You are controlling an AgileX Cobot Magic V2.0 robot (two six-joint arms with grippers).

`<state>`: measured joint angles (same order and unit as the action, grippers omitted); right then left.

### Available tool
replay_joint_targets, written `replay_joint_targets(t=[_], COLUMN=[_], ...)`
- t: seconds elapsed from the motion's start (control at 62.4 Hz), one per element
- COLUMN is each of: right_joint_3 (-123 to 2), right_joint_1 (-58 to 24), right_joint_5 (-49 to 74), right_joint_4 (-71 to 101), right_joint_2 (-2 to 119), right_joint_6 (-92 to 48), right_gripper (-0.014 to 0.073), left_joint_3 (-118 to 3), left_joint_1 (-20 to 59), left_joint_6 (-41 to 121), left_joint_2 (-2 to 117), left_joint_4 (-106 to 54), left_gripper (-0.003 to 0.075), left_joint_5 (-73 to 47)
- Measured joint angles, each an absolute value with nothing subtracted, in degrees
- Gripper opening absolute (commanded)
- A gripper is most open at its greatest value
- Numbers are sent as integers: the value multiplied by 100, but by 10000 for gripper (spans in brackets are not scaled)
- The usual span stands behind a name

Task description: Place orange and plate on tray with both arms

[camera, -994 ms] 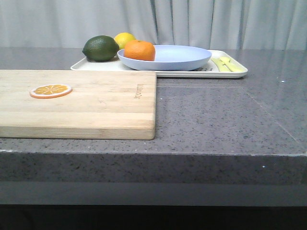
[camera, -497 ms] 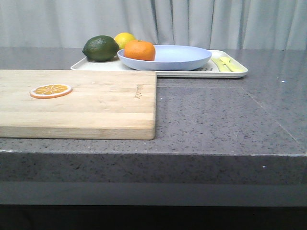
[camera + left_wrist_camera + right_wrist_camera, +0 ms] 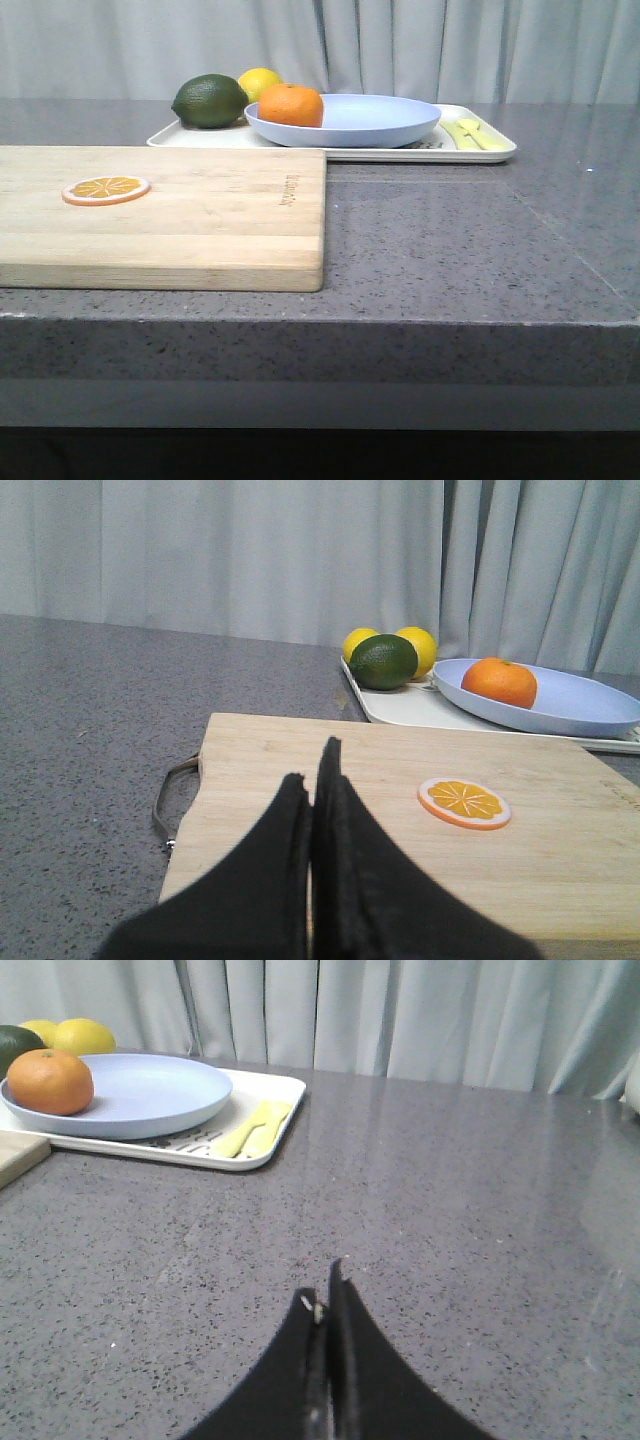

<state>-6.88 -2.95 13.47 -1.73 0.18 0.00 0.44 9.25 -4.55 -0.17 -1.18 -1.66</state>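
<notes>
The orange [image 3: 291, 104] lies in the left part of the lavender-blue plate [image 3: 370, 122], and the plate rests on the cream-white tray [image 3: 490, 152] at the back of the counter. The wrist views show the same: orange [image 3: 499, 681] on plate [image 3: 580, 702], orange [image 3: 49, 1081] on plate [image 3: 150, 1095] on tray [image 3: 275, 1125]. My left gripper [image 3: 312, 770] is shut and empty above the wooden cutting board [image 3: 400, 800]. My right gripper [image 3: 322, 1288] is shut and empty over bare grey counter, well short of the tray. Neither gripper shows in the front view.
A dark green avocado [image 3: 209, 101] and a yellow lemon [image 3: 259, 81] sit on the tray's left end; a pale yellow fork [image 3: 470, 133] lies at its right end. An orange slice disc [image 3: 106, 189] lies on the cutting board [image 3: 200, 215].
</notes>
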Motion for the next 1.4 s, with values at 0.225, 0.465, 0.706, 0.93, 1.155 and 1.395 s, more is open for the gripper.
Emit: replay_joint_targets(t=[0.225, 0.465, 0.706, 0.93, 1.155, 1.395], right_joint_3=[147, 147, 147, 147, 147, 147], right_joint_1=[-295, -295, -295, -295, -295, -295], right_joint_5=[241, 73, 73, 63, 63, 63], right_joint_4=[-173, -173, -176, -176, -185, -185], right_joint_2=[-55, -64, -64, -64, -64, -64], right_joint_6=[0, 0, 0, 0, 0, 0], right_gripper=[-67, -67, -67, -67, -67, -67], left_joint_3=[44, 44, 44, 44, 44, 44], left_joint_1=[925, 925, 925, 904, 476, 375], left_joint_6=[-455, -455, -455, -455, -455, -455], left_joint_2=[-17, -17, -17, -17, -17, -17], left_joint_4=[-118, -118, -118, -118, -118, -118], left_gripper=[-20, -20, -20, -20, -20, -20], left_joint_5=[-185, -193, -193, -193, -193, -193])
